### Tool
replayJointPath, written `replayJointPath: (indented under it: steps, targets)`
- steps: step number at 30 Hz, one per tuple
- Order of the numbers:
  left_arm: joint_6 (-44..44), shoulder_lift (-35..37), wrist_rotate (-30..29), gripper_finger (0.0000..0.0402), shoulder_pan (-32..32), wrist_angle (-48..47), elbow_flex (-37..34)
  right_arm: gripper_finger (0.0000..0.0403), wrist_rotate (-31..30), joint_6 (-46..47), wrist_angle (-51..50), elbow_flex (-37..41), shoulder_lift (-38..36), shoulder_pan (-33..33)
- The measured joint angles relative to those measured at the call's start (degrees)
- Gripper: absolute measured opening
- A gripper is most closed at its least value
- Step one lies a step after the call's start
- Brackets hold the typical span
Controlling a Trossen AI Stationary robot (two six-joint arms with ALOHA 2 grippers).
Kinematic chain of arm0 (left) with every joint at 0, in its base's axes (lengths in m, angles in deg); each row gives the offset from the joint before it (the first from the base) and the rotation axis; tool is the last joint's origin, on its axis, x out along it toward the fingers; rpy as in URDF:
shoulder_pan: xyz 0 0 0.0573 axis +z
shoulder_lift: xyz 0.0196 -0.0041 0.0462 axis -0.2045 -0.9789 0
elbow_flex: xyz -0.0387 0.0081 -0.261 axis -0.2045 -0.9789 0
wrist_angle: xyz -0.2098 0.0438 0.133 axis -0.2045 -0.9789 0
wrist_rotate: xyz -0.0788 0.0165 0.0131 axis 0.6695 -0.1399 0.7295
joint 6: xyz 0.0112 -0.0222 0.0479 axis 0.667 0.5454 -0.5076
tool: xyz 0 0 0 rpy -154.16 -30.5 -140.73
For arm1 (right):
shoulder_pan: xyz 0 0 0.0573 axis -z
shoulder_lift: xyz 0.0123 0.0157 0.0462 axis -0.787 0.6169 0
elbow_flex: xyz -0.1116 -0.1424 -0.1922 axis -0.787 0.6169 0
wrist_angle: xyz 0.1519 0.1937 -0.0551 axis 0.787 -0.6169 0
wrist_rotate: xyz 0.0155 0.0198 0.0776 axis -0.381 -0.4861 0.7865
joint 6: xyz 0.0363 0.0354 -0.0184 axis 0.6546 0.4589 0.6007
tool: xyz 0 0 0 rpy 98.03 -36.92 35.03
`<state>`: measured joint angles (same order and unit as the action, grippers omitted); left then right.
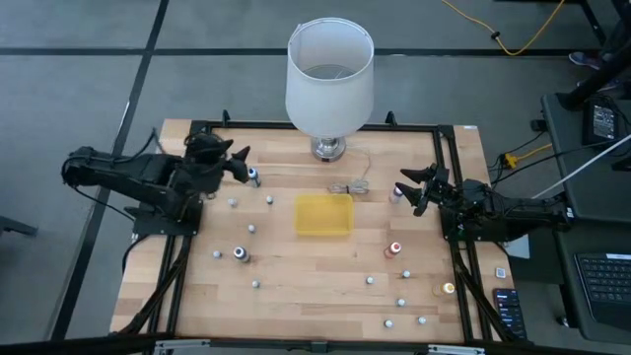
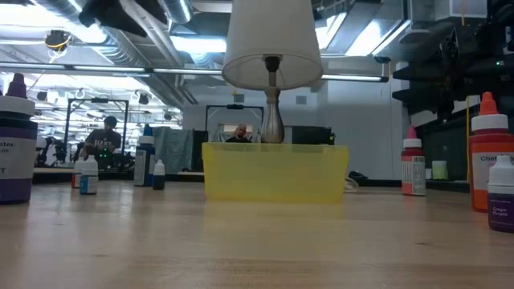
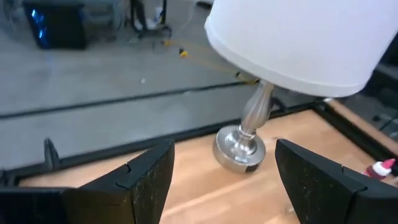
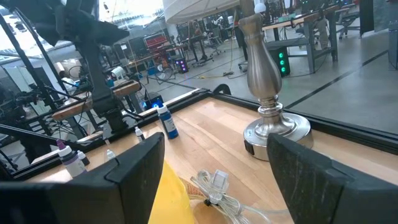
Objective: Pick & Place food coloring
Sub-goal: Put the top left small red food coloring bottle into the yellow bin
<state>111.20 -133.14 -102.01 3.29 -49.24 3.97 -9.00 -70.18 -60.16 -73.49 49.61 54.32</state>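
High view, left gripper [image 1: 240,158]: jaws spread and holding nothing, poised near the table's far left corner, just beside a blue-capped bottle [image 1: 253,177].
High view, right gripper [image 1: 414,187]: jaws parted and empty, near the table's right edge toward the far side, close to a pink-topped bottle [image 1: 396,194].
High view, food coloring: small bottles scattered over the wooden table [image 1: 296,281]; a loose group toward the left edge, another toward the near right corner, among them a red-topped bottle [image 1: 394,249] and an orange-topped bottle [image 1: 449,289].
High view, yellow tray [image 1: 324,214]: flat on the table's middle, no bottle visible inside it.
High view, lamp [image 1: 329,81]: white shade, metal base at the middle of the far edge; its coiled cord [image 1: 352,185] lies between base and tray.
Low view, tray [image 2: 275,172]: centre, with the lamp's stem [image 2: 272,112] rising behind it.
Low view, bottles: a purple-labelled one [image 2: 15,144] at the left edge, small ones beyond it, red-topped [image 2: 413,164] and orange-topped [image 2: 489,156] ones on the right; both grippers show, dark, at the upper left and upper right.
Low view, background: a person [image 2: 104,138] sits at a distant bench.
Left wrist view, fingers [image 3: 152,180]: wide apart, nothing between them; lamp base [image 3: 239,148] beyond.
Right wrist view, fingers [image 4: 140,171]: wide apart, empty; cord [image 4: 217,190], lamp base [image 4: 275,134] and a blue bottle [image 4: 166,122] ahead.
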Motion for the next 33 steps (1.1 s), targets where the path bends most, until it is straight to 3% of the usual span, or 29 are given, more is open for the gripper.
replayJointPath:
  steps: [13,19,29,33]
  targets:
    - [15.03,-14.82,18.77,0.0271,6.05,-24.85,15.56,0.0283,0.0,0.0,-0.01,-0.02,-0.02,-0.01]
    - [20.72,-17.64,28.24,0.0271,6.68,-37.43,17.85,0.0283,0.0,0.0,-0.02,0.0,-0.02,0.0]
    - [16.28,-21.01,39.67,0.0271,7.26,-43.36,17.42,0.0283,0.0,0.0,-0.01,-0.01,-0.01,-0.01]
    - [12.84,-22.17,40.65,0.0271,7.28,-43.18,17.42,0.0283,0.0,0.0,-0.02,-0.02,-0.02,0.0]
